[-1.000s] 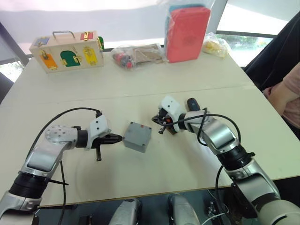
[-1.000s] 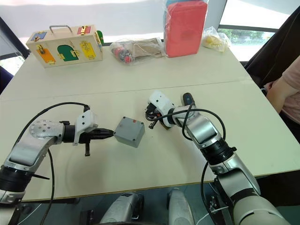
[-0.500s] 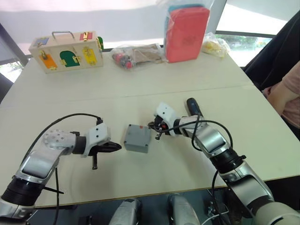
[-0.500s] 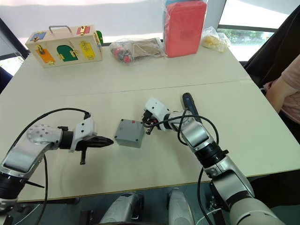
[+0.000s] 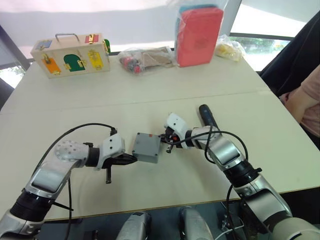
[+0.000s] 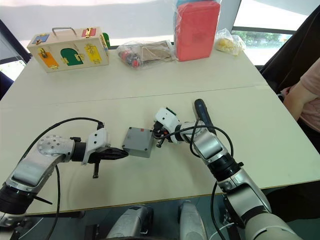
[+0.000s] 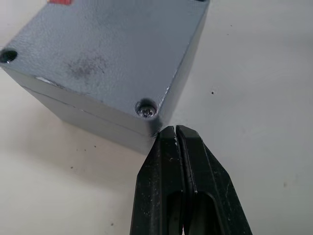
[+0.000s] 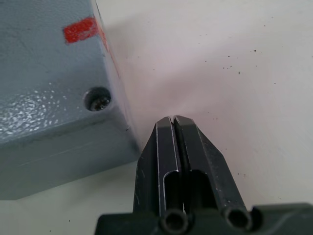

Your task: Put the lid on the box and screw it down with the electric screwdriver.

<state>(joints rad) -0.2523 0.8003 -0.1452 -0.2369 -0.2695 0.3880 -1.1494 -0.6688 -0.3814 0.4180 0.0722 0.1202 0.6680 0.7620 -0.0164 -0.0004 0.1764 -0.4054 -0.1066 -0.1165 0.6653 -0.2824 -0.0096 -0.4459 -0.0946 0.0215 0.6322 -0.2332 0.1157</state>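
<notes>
Left hand (image 7: 176, 132) low and reaching inward, fingers pressed together, right hand (image 8: 174, 121) likewise closed, arms converging

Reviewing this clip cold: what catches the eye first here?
The grey box with its lid on at mid-table, flanked by both shut grippers: the left gripper at its near corner, the right gripper at its far side. Behind the right arm lies the black electric screwdriver, and a red pack stands at the table's far edge.

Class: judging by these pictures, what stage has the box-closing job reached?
Done: the lid sits on the box, screws in two corner holes. In hand: both shut claws, left and right, flank the box. Left: possibly further screws; the electric screwdriver lies on the table.
</notes>
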